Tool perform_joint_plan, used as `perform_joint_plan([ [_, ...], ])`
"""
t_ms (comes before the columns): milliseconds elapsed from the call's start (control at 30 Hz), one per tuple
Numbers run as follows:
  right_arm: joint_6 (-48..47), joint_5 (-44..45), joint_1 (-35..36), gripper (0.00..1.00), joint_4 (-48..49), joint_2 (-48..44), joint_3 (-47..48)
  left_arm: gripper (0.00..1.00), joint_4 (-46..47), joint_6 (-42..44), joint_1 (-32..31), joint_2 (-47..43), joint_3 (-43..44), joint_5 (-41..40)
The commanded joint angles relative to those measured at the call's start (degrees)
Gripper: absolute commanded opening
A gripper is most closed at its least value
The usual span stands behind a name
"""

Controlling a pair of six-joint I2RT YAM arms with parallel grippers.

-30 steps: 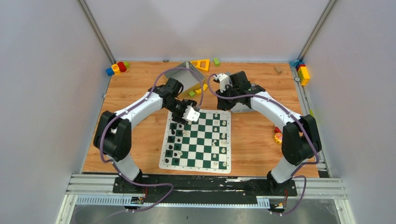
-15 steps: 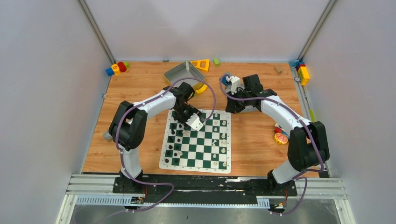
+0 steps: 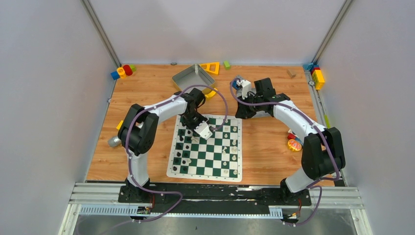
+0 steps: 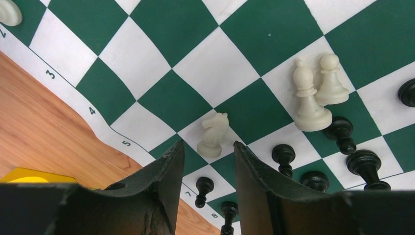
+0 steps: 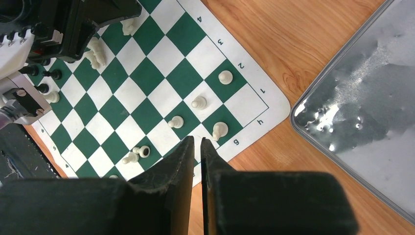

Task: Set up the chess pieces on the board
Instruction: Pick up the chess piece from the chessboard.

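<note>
The board (image 3: 210,163) lies at the table's middle, with black chess pieces (image 3: 181,147) along its left side and cream ones (image 3: 234,149) on its right. My left gripper (image 3: 203,130) hovers low over the far left part, open and empty. In the left wrist view a cream knight (image 4: 214,134) stands just beyond the left gripper (image 4: 208,147), and a black pawn (image 4: 203,188) shows through the gap. A cream bishop (image 4: 307,100) and pawn (image 4: 331,81) stand close together. My right gripper (image 5: 196,141) is shut on nothing above the board's far right corner.
A grey metal tray (image 3: 190,77) leans at the back; another tray (image 5: 372,112) lies beside the right gripper. Toy blocks sit at the back left (image 3: 122,71), back right (image 3: 317,76) and right (image 3: 293,144). A cream pawn (image 5: 137,154) lies toppled.
The left gripper has come down over the board's far left and its jaws have narrowed. The right arm swung slightly right early on and its jaws closed.
</note>
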Motion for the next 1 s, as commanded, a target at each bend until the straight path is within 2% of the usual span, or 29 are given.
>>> perform_joint_plan([
  [0, -0.6, -1.6, -0.3, 0.11, 1.5, -0.9, -0.3, 0.49, -0.6, 1.7, -0.5, 0.5, 2.0, -0.6],
  [500, -0.6, -2.2, -0.4, 0.11, 1.3, -0.1, -0.4, 0.36, -0.7, 1.3, -1.0, 1.3, 2.1, -1.9],
  [700, -0.6, -2.0, -0.4, 0.10, 1.3, -0.7, -0.3, 0.26, -0.8, -0.4, -1.3, 1.3, 2.6, -1.4],
  [867, 0.0, -1.8, -0.8, 0.11, 1.2, -2.1, 0.7, 0.17, -1.4, -7.4, -1.2, 0.1, 5.5, 2.1],
  [967, 1.1, -5.8, -2.1, 0.16, 1.3, -3.1, 1.5, 0.15, -1.0, -13.1, -0.3, -1.3, 7.5, 8.5],
])
